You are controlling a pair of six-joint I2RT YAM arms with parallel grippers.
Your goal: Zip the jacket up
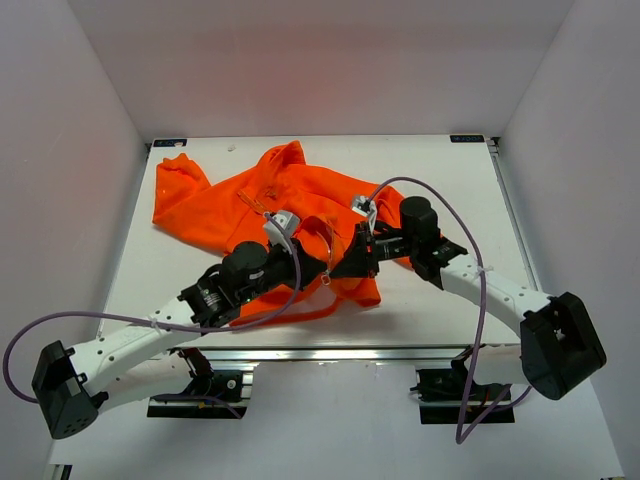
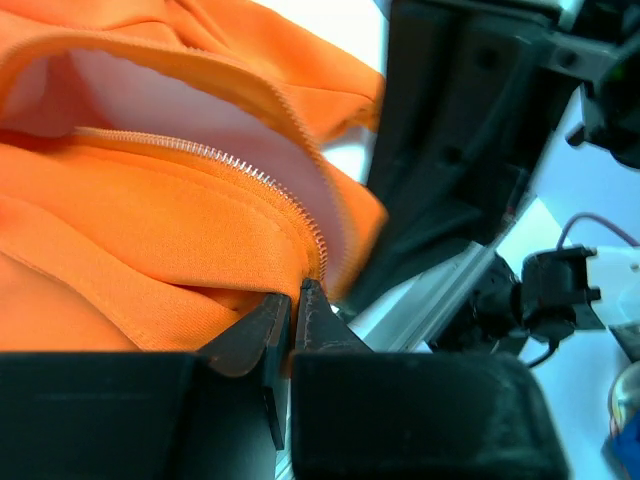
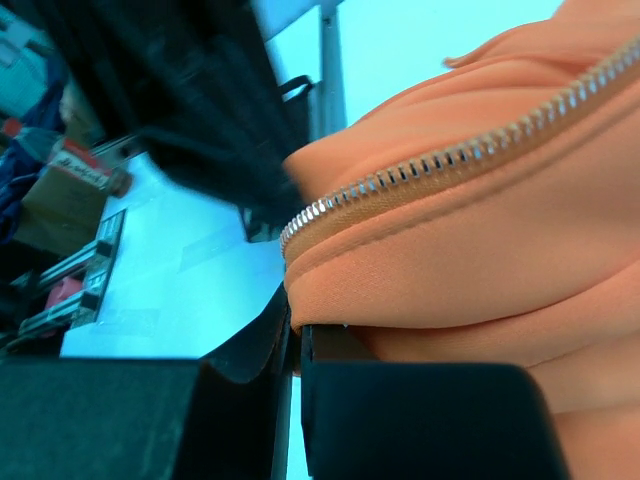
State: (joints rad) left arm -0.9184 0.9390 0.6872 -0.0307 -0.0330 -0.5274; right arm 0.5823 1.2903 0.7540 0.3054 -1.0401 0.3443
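The orange jacket (image 1: 262,196) lies crumpled on the white table, front open, with its pale lining showing. My left gripper (image 1: 316,268) is shut on a thin fold of the jacket's front edge (image 2: 200,240), just below the end of one row of zipper teeth (image 2: 250,176). My right gripper (image 1: 342,266) faces it from the right, a few centimetres away. It is shut on the other front edge of the jacket (image 3: 470,250), under its own row of metal zipper teeth (image 3: 450,156). In each wrist view the jaws stand pressed together with orange cloth pinched between them (image 2: 292,305) (image 3: 298,335). A small zipper pull (image 1: 326,281) hangs between the two grippers.
The white table (image 1: 450,180) sits between grey walls on three sides. A metal rail (image 1: 330,353) runs along the near edge. A purple cable (image 1: 470,250) arcs over the right arm. The right arm's black body (image 2: 460,150) looms close in the left wrist view.
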